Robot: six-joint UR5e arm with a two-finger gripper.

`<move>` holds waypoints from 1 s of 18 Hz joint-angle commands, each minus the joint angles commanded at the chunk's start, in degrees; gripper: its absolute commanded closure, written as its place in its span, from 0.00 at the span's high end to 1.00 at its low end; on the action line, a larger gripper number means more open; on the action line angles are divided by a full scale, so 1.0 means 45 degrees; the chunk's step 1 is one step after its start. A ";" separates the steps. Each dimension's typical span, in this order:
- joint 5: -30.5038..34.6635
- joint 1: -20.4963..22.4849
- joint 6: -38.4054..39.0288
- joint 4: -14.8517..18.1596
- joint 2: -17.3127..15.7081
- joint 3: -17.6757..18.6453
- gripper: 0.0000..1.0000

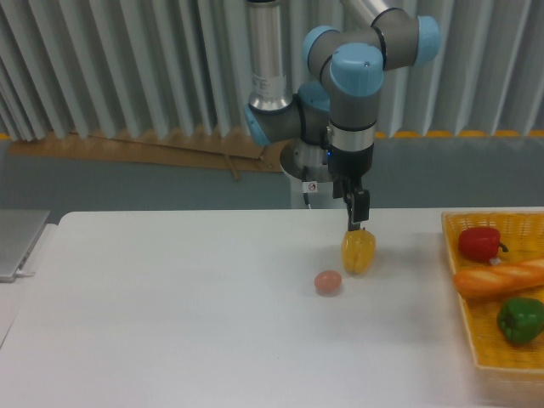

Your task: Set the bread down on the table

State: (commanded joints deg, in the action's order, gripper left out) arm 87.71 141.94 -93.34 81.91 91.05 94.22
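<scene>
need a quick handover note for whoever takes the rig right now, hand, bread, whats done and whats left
Hand: high above the table, holding nothing; open or shut cannot be told from this view.
Bread: in the basket at the right edge, lying between the red pepper and the green pepper.
Table: carries the yellow pepper and a small pinkish ball near the middle.
Done: nothing on the bread yet; it has not left the basket.
Left: move the hand right to the basket, grasp the bread, lift it out, set it on the table.
</scene>
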 joint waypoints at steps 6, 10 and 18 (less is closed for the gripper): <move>0.0000 -0.0019 0.0000 0.0039 0.0156 -0.0059 1.00; 0.0079 -0.0020 0.0059 0.0039 0.0137 0.0019 1.00; 0.0079 -0.0020 0.0097 0.0234 0.0176 0.0097 1.00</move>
State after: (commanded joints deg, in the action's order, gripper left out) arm 88.07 141.86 -92.90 82.97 91.85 94.66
